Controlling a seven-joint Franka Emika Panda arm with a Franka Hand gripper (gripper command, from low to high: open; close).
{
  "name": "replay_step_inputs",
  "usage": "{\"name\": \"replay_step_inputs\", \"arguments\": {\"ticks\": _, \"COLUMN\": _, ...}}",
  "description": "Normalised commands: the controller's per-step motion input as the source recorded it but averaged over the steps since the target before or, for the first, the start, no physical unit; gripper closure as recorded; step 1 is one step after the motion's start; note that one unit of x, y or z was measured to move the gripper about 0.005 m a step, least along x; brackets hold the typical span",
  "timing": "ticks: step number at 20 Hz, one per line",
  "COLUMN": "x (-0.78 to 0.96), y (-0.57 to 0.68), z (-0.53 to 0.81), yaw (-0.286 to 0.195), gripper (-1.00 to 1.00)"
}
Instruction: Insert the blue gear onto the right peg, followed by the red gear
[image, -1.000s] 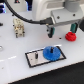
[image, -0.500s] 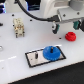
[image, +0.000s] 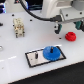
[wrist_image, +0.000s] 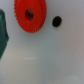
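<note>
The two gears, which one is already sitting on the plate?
The blue gear, the larger one, sits on the grey plate. The small red gear lies apart on the table.

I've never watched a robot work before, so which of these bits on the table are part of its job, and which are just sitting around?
Part of the job:
- blue gear, lying on the grey plate
- red gear, on the table
- gripper with its black cable, above the red gear

Just lying about:
- small beige block

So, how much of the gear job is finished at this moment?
The blue gear already sits on the grey plate, apparently over a peg, so the first step looks done. The red gear still lies on the table, with the pincer close above it; whether it is open is unclear. Left: grasping and inserting the red gear.
</note>
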Motion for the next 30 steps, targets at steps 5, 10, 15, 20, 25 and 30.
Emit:
{"name": "replay_step_inputs", "arguments": {"ticks": 5, "x": -0.21, "y": 0.09, "z": -0.24, "yaw": 0.0, "gripper": -1.0}}
{"name": "replay_step_inputs", "arguments": {"ticks": 10, "x": 0.34, "y": 0.01, "z": 0.04, "yaw": 0.0, "gripper": -1.0}}
{"name": "replay_step_inputs", "arguments": {"ticks": 15, "x": 0.62, "y": 0.29, "z": 0.07, "yaw": 0.0, "gripper": -1.0}}
{"name": "replay_step_inputs", "arguments": {"ticks": 20, "x": 0.28, "y": 0.32, "z": -0.04, "yaw": 0.0, "gripper": -1.0}}
{"name": "replay_step_inputs", "arguments": {"ticks": 25, "x": -0.37, "y": 0.15, "z": -0.27, "yaw": 0.0, "gripper": -1.0}}
{"name": "replay_step_inputs", "arguments": {"ticks": 30, "x": -0.4, "y": 0.06, "z": -0.21, "yaw": 0.0, "gripper": -1.0}}
